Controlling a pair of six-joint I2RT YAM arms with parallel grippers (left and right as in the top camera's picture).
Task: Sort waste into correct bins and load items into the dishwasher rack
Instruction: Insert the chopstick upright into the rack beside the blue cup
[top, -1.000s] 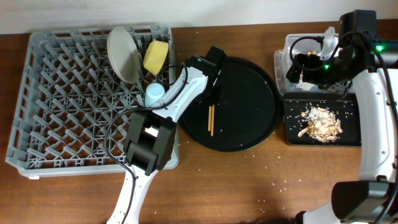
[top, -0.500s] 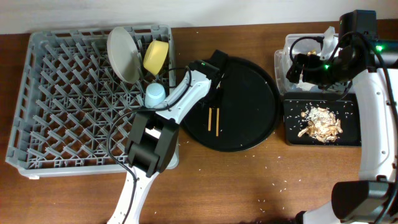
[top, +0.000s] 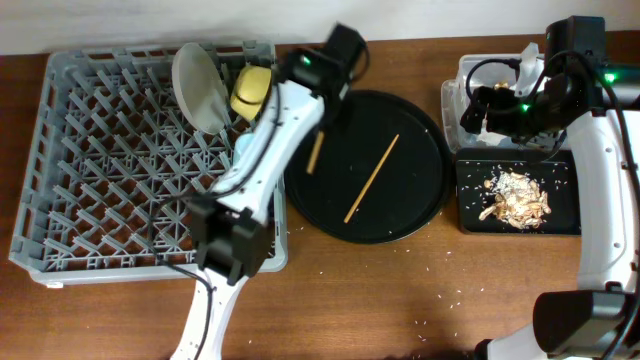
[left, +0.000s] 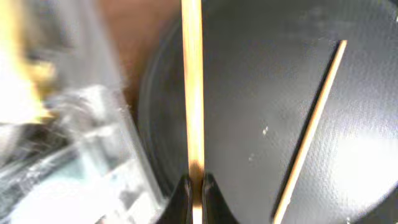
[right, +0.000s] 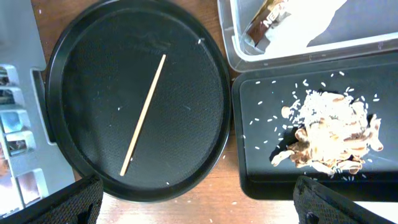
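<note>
My left gripper (top: 324, 122) (left: 193, 186) is shut on one wooden chopstick (top: 315, 155) (left: 192, 87), held above the left rim of the round black tray next to the grey rack (top: 110, 170). The second chopstick (top: 372, 178) (left: 310, 127) (right: 143, 115) lies diagonally on that tray. The plate (top: 198, 85) and yellow bowl (top: 250, 90) stand in the rack's far right corner. The blue cup is mostly hidden by my left arm; the white cup is out of view. My right gripper (top: 492, 110) (right: 199, 202) is open and empty above the clear tub (top: 452, 95) (right: 292, 59), which holds tissue and wrapper (right: 264, 22).
The round black tray (top: 410, 215) (right: 93, 50) sits between rack and bins. The flat black tray (top: 470, 215) (right: 261, 174) holds the food scraps (top: 515, 195) (right: 333, 134). Rice grains and crumbs lie on the wooden table.
My left gripper has lifted one chopstick off the round tray and moved toward the far rack corner. The other chopstick now lies diagonally in the tray's middle. The right arm has not moved.
</note>
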